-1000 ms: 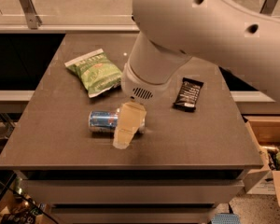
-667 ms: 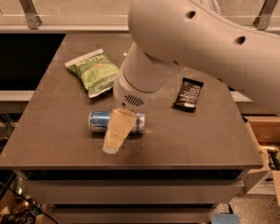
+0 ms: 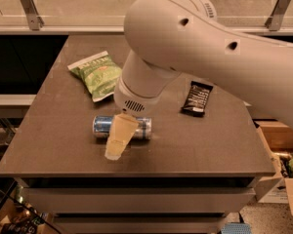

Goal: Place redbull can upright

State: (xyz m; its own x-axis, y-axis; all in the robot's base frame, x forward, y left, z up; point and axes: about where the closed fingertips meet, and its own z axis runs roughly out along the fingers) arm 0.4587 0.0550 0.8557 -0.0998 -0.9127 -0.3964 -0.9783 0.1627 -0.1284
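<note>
Gripper (image 3: 116, 147) has shifted left along the can since a second ago, from its right-hand end to its middle; the white arm (image 3: 195, 38) has swung further across the view and now fills less of the upper right. Redbull can (image 3: 100, 126) has not moved. It lies on its side at the front-centre of the dark table (image 3: 53, 150), long axis left to right, roughly parallel to the table's front edge. Blue and silver panels show at both ends, left and right of the gripper. The gripper's tan part slants down and to the left from the arm's rounded wrist, crosses in front of the can's midsection and hides it. Its tip reaches past the can's near side toward the table's front edge. The gripper is spread and pinching nothing; cannot tell whether it touches the can or hangs just above it. Green chip bag (image 3: 96, 73) lies flat behind and to the left of the can, well apart from it, tilted with its top toward the left rear corner. Dark brown snack bar (image 3: 197, 98) lies to the right rear of the can, just beside the arm's wrist in the view, apart from the can. Cardboard box (image 3: 283, 138) sits off the table's right side, lower down.
</note>
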